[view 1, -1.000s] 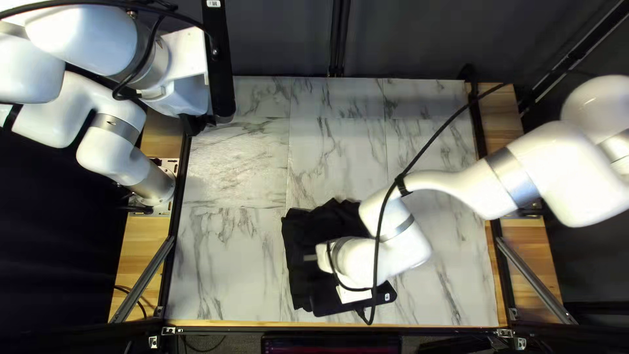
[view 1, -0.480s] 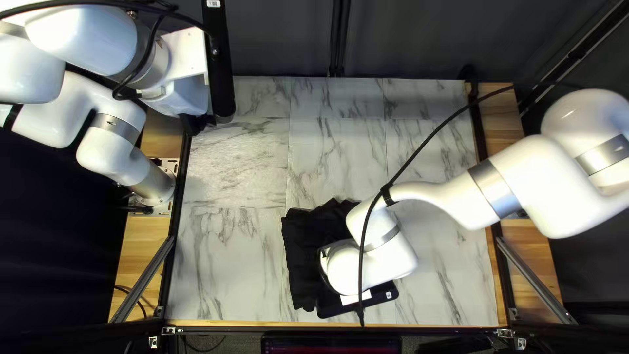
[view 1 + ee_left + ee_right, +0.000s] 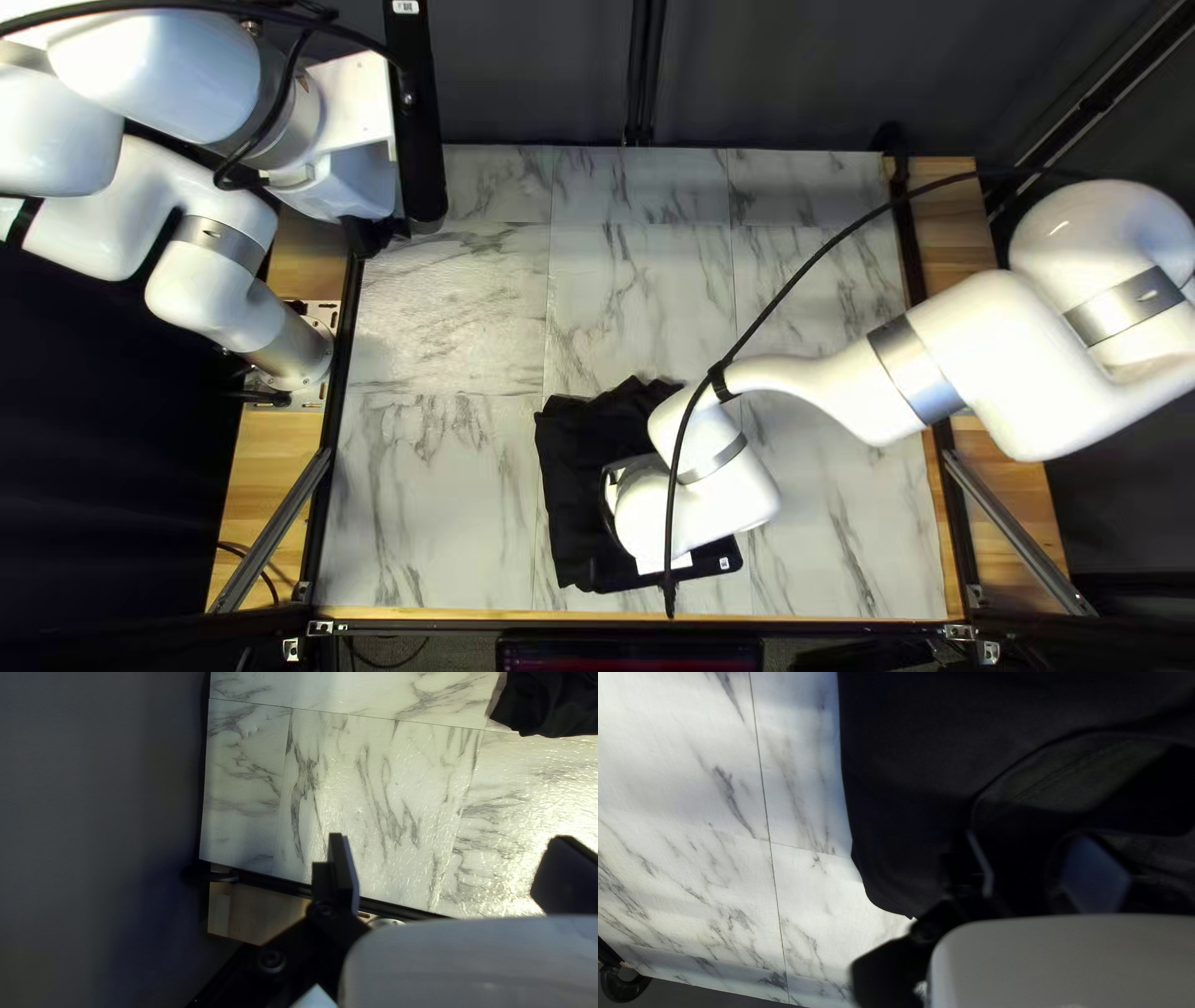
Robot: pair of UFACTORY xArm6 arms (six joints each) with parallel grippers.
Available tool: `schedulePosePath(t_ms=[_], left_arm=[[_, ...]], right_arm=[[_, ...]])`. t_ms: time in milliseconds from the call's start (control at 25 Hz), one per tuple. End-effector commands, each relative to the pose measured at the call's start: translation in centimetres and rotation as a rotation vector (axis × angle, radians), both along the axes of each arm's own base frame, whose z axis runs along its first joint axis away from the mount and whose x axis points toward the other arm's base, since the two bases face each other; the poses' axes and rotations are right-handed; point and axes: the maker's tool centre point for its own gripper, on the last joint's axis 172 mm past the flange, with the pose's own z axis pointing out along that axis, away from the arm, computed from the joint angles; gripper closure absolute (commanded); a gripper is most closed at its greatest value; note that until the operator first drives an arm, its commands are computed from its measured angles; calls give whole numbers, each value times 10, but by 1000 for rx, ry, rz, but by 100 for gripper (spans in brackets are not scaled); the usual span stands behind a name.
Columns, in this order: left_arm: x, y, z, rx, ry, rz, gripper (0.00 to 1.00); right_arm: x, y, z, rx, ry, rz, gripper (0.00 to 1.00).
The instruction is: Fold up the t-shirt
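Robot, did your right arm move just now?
Yes: in the top left view, my right arm has shifted toward the left edge of the table.

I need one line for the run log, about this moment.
left gripper: open, away from shirt | right gripper: open, over shirt, contact unclear | shirt: black, on table

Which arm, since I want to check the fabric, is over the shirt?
The right arm, based at the table's right edge: it reaches over the black shirt, while the left arm is away from the cloth.
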Motion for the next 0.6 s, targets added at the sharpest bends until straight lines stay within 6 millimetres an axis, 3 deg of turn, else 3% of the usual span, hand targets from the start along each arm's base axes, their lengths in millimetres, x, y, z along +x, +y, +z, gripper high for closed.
schedulePosePath(t_ms=[40,200,360,600], left_arm=[[0,0,0,0,0,0,0],[0,0,0,0,0,0,0],[0,0,0,0,0,0,0],[0,0,0,0,0,0,0]], right_arm=[[9,-6,25,-20,-39,-14,100],[30,-21,50,-49,-72,-43,100],[51,-34,59,-57,-112,-77,100],[82,-25,69,-63,-163,-89,100]])
